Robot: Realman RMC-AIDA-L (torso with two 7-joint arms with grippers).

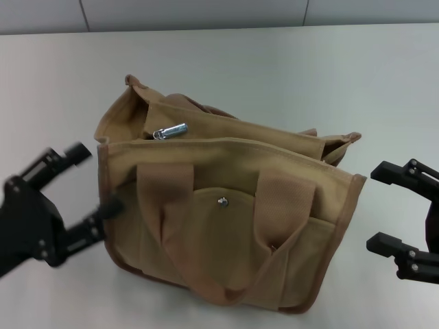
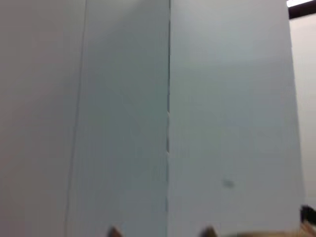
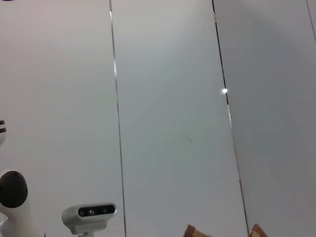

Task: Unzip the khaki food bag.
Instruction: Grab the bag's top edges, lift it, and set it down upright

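The khaki food bag (image 1: pixel 233 233) stands on the table in the head view, its front pocket with the metal snap (image 1: pixel 221 201) facing me and one wide handle hanging down the front. Its silver zipper pull (image 1: pixel 171 131) lies on top near the bag's left end. My left gripper (image 1: pixel 96 179) is open at the bag's left side, its lower finger against the bag's left edge. My right gripper (image 1: pixel 374 206) is open just right of the bag and does not touch it. Small tan bits of the bag show in the left wrist view (image 2: pixel 113 231) and the right wrist view (image 3: pixel 190 230).
The bag stands on a pale grey table (image 1: pixel 329 75) with a wall panel behind it. The wrist views show grey wall panels. A white camera unit (image 3: pixel 89 215) shows in the right wrist view.
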